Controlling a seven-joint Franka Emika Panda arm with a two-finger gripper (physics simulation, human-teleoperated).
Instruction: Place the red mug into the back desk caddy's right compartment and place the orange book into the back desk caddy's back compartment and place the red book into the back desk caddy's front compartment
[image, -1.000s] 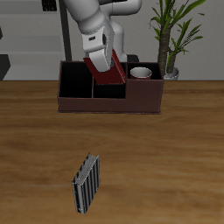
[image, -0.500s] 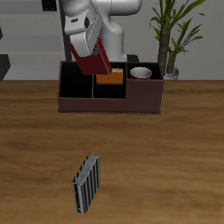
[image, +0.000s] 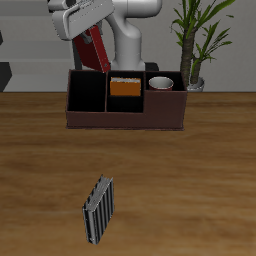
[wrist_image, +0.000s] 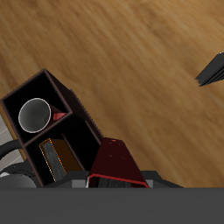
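My gripper (image: 90, 33) is shut on the red book (image: 98, 52) and holds it tilted, high above the back desk caddy (image: 125, 118), over the empty end section. The red book also shows in the wrist view (wrist_image: 117, 161). The orange book (image: 124, 87) stands in the caddy's middle part, in the back compartment; it also shows in the wrist view (wrist_image: 54, 155). The red mug (image: 160, 83), white inside, stands in the other end section; the wrist view shows it too (wrist_image: 35, 112).
A grey-and-black striped book (image: 98, 210) stands on the table near the front edge, also in the wrist view (wrist_image: 213, 68). A potted plant (image: 195, 45) stands behind the caddy's mug end. The robot's white base rises behind the caddy.
My gripper has risen with the red book and moved from over the caddy's middle toward its empty end. The orange book, hidden before, now shows.
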